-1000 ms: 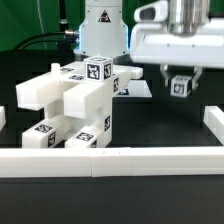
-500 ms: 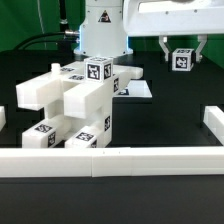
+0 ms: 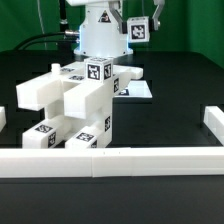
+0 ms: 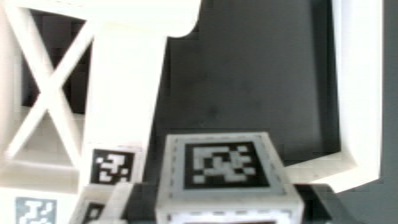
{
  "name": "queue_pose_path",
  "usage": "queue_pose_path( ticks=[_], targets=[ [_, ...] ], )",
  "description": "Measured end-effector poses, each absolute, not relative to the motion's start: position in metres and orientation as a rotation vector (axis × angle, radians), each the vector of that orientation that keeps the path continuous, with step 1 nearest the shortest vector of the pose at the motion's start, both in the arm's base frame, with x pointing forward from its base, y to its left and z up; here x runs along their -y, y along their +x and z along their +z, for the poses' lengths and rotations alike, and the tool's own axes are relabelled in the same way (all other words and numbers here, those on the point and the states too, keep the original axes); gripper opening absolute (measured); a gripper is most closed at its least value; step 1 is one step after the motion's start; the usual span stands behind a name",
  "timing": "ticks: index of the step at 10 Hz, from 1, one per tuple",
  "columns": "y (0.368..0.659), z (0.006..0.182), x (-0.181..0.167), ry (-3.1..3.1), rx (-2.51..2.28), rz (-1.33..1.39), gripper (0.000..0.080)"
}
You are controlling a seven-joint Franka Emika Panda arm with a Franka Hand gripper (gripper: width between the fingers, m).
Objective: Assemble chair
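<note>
The partly built chair [image 3: 78, 100], chunky white blocks carrying black-and-white tags, stands left of centre on the black table. High above it and to the right, near the top edge of the exterior view, my gripper [image 3: 138, 24] is shut on a small white tagged cube [image 3: 138, 30], with a dark finger on each side. In the wrist view the cube [image 4: 222, 160] fills the space between the dark fingers [image 4: 324, 196], its tag facing the camera. Far below it lie white chair pieces [image 4: 63, 95] with a crossed brace and small tags.
A long low white rail [image 3: 110, 162] runs along the front, with short white rail pieces at the exterior view's right [image 3: 213, 121] and left [image 3: 3, 118]. The marker board [image 3: 136, 90] lies flat behind the chair, before the robot's white base [image 3: 98, 35].
The gripper has risen with the cube and shifted toward the exterior view's left, from just above the table to the top of the frame. The chair has not moved.
</note>
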State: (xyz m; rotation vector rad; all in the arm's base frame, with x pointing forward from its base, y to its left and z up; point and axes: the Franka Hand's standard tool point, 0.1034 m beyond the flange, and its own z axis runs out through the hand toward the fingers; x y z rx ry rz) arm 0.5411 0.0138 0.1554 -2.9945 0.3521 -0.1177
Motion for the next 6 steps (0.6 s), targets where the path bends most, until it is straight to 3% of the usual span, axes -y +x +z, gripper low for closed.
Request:
queue_pose_path(
  ticks=[2, 4, 6],
  targets=[
    [0.540, 0.154, -0.011, -2.996, -0.348, -0.115, 0.0281],
    [0.534, 0.155, 0.038, -3.065, 0.060, -0.132, 0.0281],
    [0.537, 0.153, 0.076, -3.087, 0.142, -0.154, 0.0281]
  ],
)
